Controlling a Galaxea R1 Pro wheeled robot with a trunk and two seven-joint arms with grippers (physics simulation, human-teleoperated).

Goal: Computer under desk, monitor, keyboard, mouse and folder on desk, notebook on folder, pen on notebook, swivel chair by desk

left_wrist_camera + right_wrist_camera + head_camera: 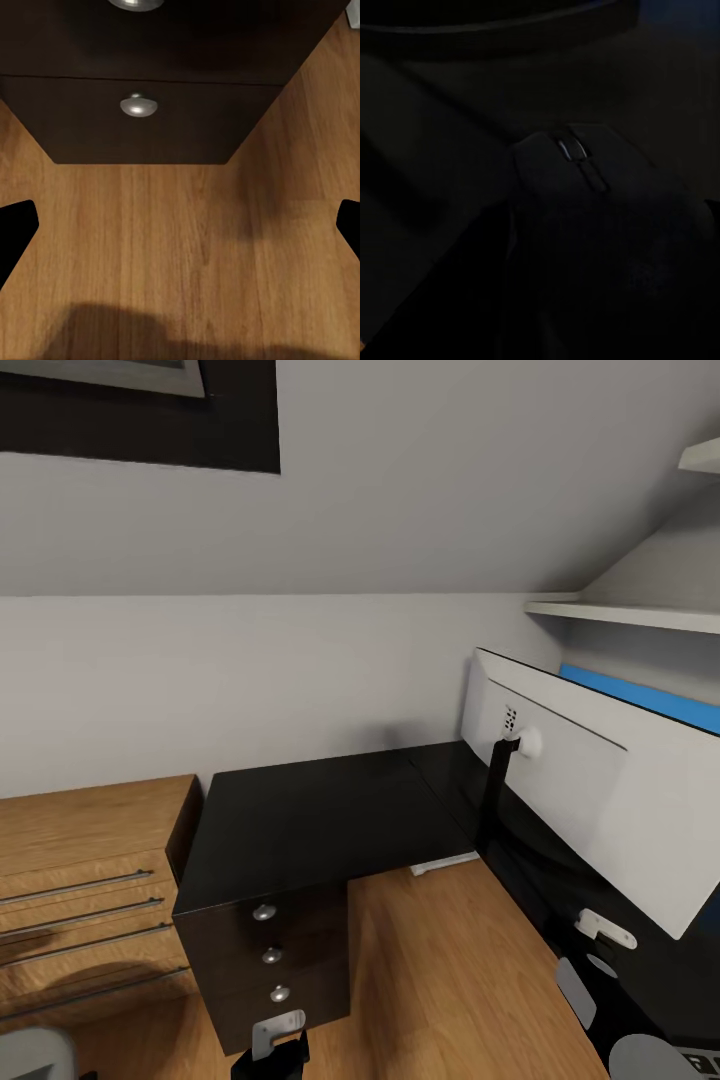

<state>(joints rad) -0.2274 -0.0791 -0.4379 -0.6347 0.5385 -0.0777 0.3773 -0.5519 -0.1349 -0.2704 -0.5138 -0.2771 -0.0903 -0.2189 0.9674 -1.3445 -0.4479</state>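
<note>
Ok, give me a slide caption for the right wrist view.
Right wrist camera, dimly lit: a dark computer mouse with its scroll wheel visible, resting on a dark surface.

Between the left jaws lies open wooden floor; straight ahead of them the dark drawer unit with its knobs blocks the way. Close before the right jaws sits a mouse, in deep shadow.

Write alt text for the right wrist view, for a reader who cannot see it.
A very dark close-up of a black computer mouse, its scroll wheel and top buttons faintly visible, lying on a dark surface. Dim shapes cross the background, too dark to identify.
</note>
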